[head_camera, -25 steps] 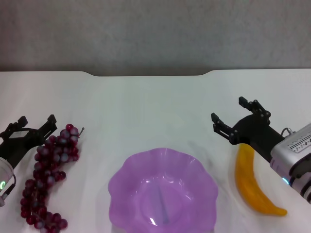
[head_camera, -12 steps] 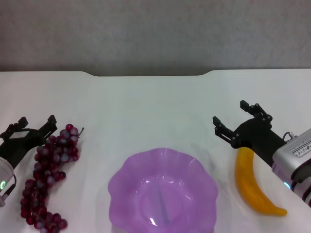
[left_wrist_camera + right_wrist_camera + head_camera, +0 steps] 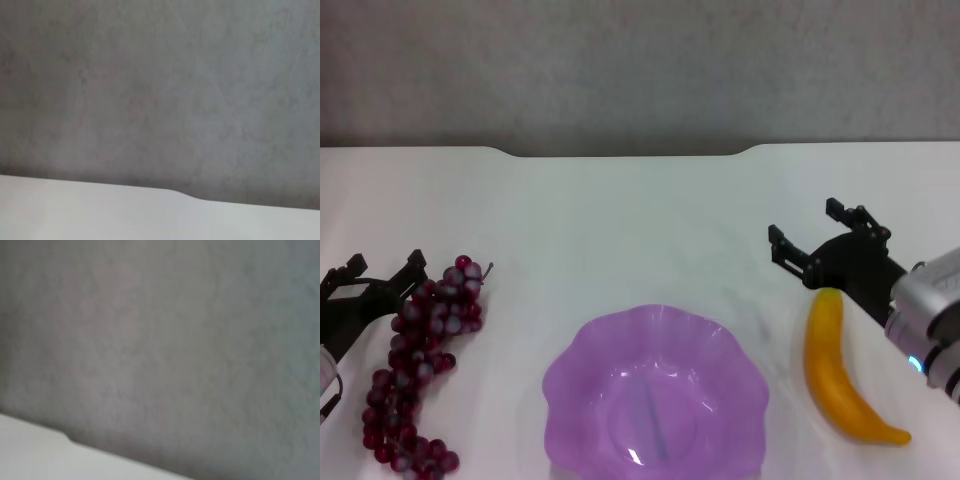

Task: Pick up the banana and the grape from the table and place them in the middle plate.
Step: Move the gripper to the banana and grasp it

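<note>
The banana (image 3: 836, 370) lies on the white table (image 3: 620, 220) at the right of the purple middle plate (image 3: 655, 395). The grape (image 3: 418, 360) bunch lies on the table at the left of the plate. My right gripper (image 3: 816, 234) is open, just beyond the banana's far tip. My left gripper (image 3: 382, 268) is open, beside the far end of the grape bunch on its left. The plate holds no fruit. Both wrist views show only the grey wall and a strip of table edge.
The table's notched far edge (image 3: 625, 153) meets a grey wall (image 3: 640, 70). The same edge shows in the left wrist view (image 3: 180, 192) and the right wrist view (image 3: 65, 437). No other objects stand on the table.
My right gripper has drawn back to the right, uncovering the banana's far tip. My left gripper has slid left and toward the near edge, alongside the grapes. The fruit has not moved.
</note>
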